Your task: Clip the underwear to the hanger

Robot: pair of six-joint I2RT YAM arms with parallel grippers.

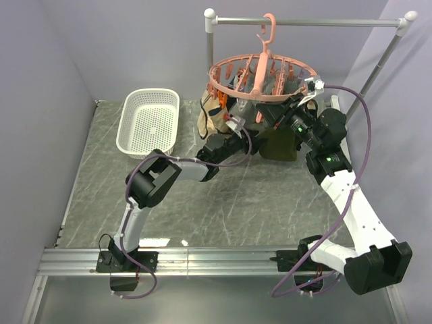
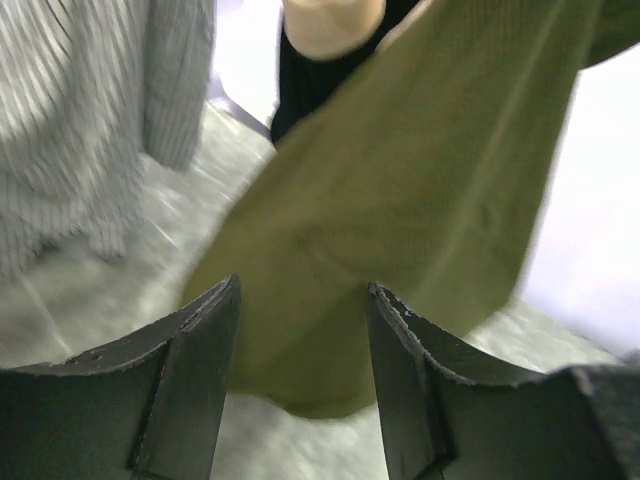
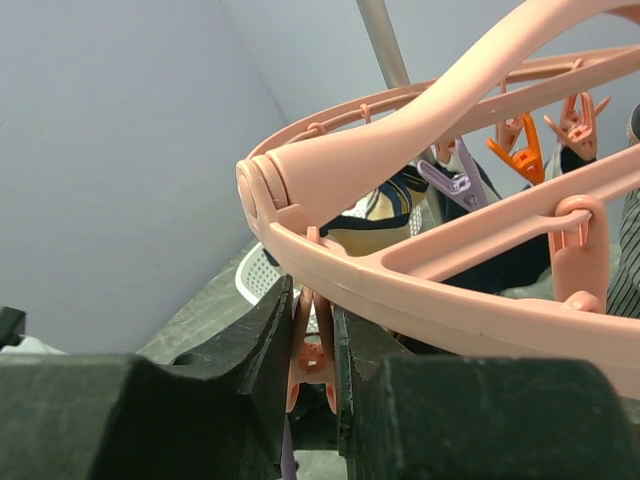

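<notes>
Right fingers [image 3: 313, 310] pinching hanger [image 3: 430, 290] peg [image 3: 312, 375], left fingers [image 2: 303, 290] parted wide before underwear [image 2: 400, 200]

Glossy plastic hanger [image 3: 450, 300], matt cloth underwear [image 2: 400, 230]

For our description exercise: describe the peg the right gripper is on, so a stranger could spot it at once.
Start at the grey rail stand at the table's back; the round pink hanger hangs from it. On the ring's rim nearest the right arm, the peg dangles pinched between the fingers of the right gripper; no other peg is held.
</notes>
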